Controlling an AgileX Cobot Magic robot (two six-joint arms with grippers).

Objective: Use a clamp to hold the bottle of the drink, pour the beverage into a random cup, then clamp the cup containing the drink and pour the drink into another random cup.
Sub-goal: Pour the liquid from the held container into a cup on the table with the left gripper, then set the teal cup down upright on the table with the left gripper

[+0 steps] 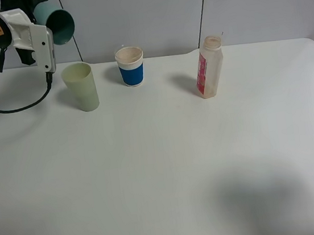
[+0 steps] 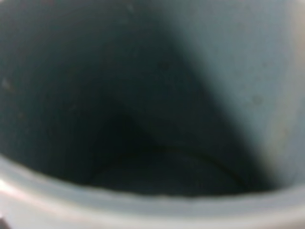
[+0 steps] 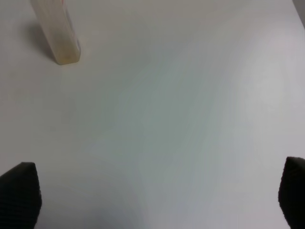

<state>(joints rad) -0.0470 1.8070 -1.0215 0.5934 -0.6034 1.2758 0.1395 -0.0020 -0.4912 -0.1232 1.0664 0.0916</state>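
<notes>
- Filling the left wrist view at point-blank range is the dim inside of a teal plastic cup point(image 2: 157, 119); the left gripper point(image 1: 39, 20) is clamped on it, holding it tipped on its side high above the table's left rear, mouth toward the middle. No drink can be made out inside.
- Just below it stands a pale green plastic tumbler point(image 1: 81, 86), upright, which looks like the receiving cup.
- Beside that, well apart from the bottle, stands a paper cup with a blue sleeve point(image 1: 130, 66).
- A clear plastic drink bottle with a red label point(image 1: 209, 68) stands uncapped on the white table point(image 1: 163, 168), apparently near empty.
- The right gripper point(image 3: 157, 195) hovers over bare table, its dark pads point(image 3: 21, 191) spread wide apart, holding nothing.
- Judgement: the teal cup is light, thin-walled and smooth; grip it mid-body, firmly enough not to slip, gently enough not to buckle.
</notes>
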